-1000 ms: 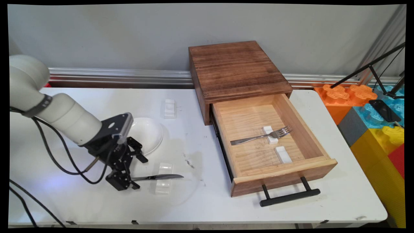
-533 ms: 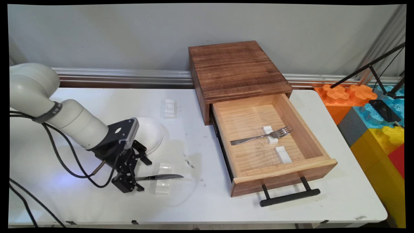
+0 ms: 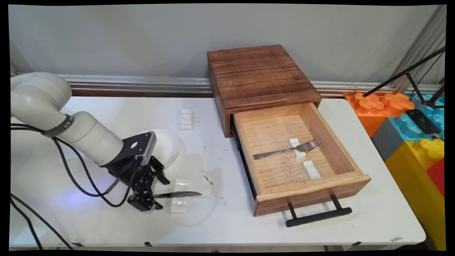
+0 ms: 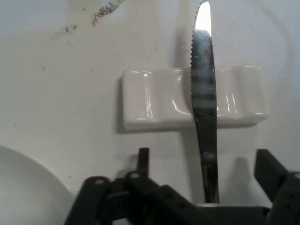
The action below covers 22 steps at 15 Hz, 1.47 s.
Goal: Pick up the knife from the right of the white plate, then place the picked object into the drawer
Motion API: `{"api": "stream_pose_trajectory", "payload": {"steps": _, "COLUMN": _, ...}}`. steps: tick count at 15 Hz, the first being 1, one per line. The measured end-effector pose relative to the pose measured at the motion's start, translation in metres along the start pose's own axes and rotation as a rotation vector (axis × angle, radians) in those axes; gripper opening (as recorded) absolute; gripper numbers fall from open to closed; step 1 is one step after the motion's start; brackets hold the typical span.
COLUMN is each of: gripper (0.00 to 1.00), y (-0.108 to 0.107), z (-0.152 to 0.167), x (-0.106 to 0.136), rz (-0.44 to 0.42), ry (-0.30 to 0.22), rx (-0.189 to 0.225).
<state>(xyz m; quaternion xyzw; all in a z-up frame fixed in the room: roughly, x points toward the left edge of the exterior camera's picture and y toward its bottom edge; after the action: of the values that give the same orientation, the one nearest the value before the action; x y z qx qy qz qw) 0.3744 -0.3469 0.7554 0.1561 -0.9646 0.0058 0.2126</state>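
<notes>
Straddling the knife (image 4: 205,122) handle, my gripper (image 3: 146,202) stands with its fingers parted, one on each side of the handle and neither touching it, holding nothing. I see the knife at about 7 o'clock on the table (image 3: 106,113), its serrated blade propped across a white ridged rest (image 4: 159,105), which lifts the handle clear. A white bowl (image 3: 167,145) sits at the gripper's 12 o'clock.

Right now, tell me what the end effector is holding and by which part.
Nothing is held. The end effector is open, its fingers on either side of the handle of the knife, which lies across a white rest.
</notes>
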Motion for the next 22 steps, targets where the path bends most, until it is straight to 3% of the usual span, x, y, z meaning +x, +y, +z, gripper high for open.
{"api": "stream_pose_trajectory", "payload": {"steps": 1, "gripper": 0.00, "y": 0.000, "z": 0.000, "x": 0.000, "rz": -0.001, "ry": -0.002, "rx": -0.001}}
{"api": "stream_pose_trajectory", "payload": {"steps": 11, "gripper": 0.00, "y": 0.000, "z": -0.011, "x": 0.003, "rz": -0.008, "ry": -0.014, "rx": -0.021}}
{"api": "stream_pose_trajectory", "payload": {"steps": 22, "gripper": 0.00, "y": 0.005, "z": -0.090, "x": 0.028, "rz": -0.036, "ry": -0.027, "rx": -0.048}}
